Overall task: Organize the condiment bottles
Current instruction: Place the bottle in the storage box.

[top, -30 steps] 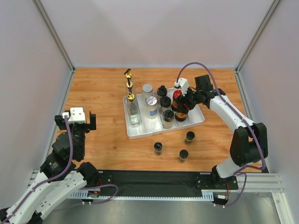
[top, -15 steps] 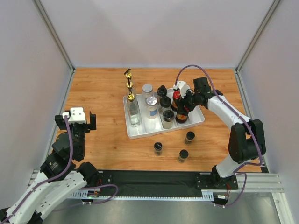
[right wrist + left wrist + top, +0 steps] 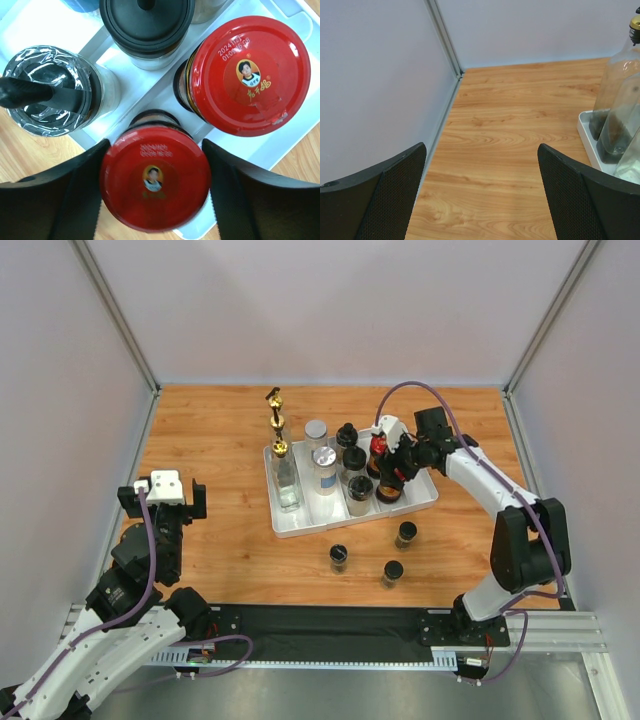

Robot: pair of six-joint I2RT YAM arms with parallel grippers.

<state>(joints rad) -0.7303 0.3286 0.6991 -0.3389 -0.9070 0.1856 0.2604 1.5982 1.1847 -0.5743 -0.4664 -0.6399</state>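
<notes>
Right of centre in the overhead view, the right tool (image 3: 156,150) hangs over the near right corner of the tray (image 3: 300,532). Its fingers (image 3: 55,200) hug both sides of a red jar (image 3: 155,182), and it is opening around the lid. Whether that jar stands on the tray floor or hangs just above it cannot be told. It sits at the tray's edge, just beside a second red jar (image 3: 247,75) already inside.

Most of the sorting looks done. The gold-spouted bottles (image 3: 285,480) seem to fill the tray's left compartment. The clear jars (image 3: 324,458) are lined up in the next one. Black-capped jars (image 3: 353,460) run down the compartment after that, and the red pair takes the right end.

What is left lies lower in the frame. Three small jars stand on the bare bench (image 3: 220,440) below the tray, apart from one another: a left jar (image 3: 339,557), a low jar (image 3: 393,571) and a right jar (image 3: 406,533). Each would need carrying into a compartment once the red jar is let go.

At the lower left, the left tool (image 3: 481,150) is spread wide and holds nothing. It is parked well apart from the tray, facing bare wood with the bottles at the right edge of its view.
</notes>
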